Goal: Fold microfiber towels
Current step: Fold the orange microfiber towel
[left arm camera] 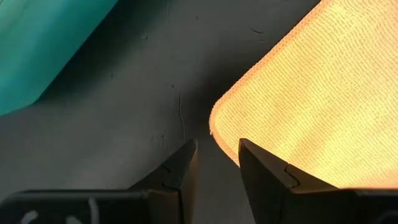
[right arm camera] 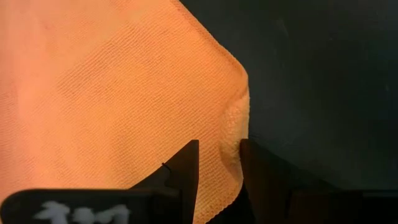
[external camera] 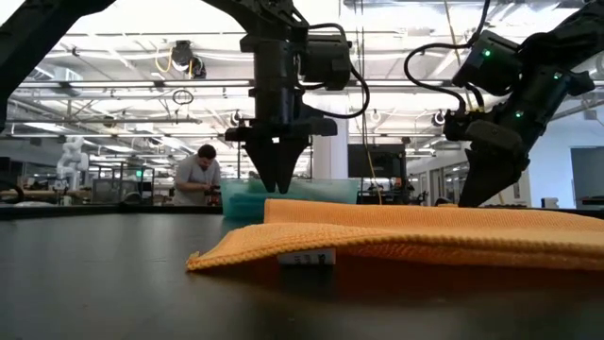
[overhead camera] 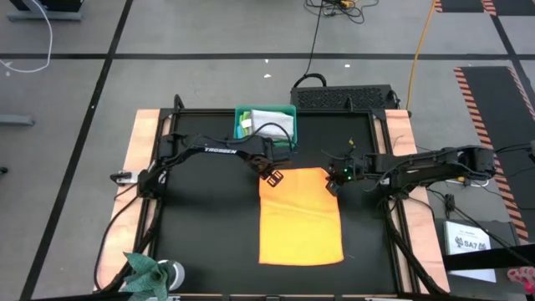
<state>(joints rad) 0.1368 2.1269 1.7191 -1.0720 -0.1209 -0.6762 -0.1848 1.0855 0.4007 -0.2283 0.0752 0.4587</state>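
Observation:
An orange-yellow towel (overhead camera: pixel 301 219) lies spread flat on the black table, a white tag (external camera: pixel 307 257) at its near edge. My left gripper (overhead camera: pixel 272 177) stands at the towel's far left corner (left arm camera: pixel 214 124), pointing down and narrowly open. One finger is over the cloth's edge and the other over bare table. My right gripper (overhead camera: pixel 333 184) is down at the towel's far right corner and part open around its edge. Both show in the low view, the left gripper (external camera: pixel 276 187) and the right gripper (external camera: pixel 479 194). My right gripper has the towel's right edge (right arm camera: pixel 235 134) between its two fingers, just beside the far right corner. The fingers come from above, pointing down. The cloth puckers into a small ridge between them, and the rest of the towel lies on the table.
A teal plastic bin (overhead camera: pixel 265 109) with a pale cloth and a lime green cloth in it stands just beyond the towel, close to my left gripper. A crumpled teal cloth (overhead camera: pixel 146 269) and a round white object lie at the near left corner. A person stands in the room behind.

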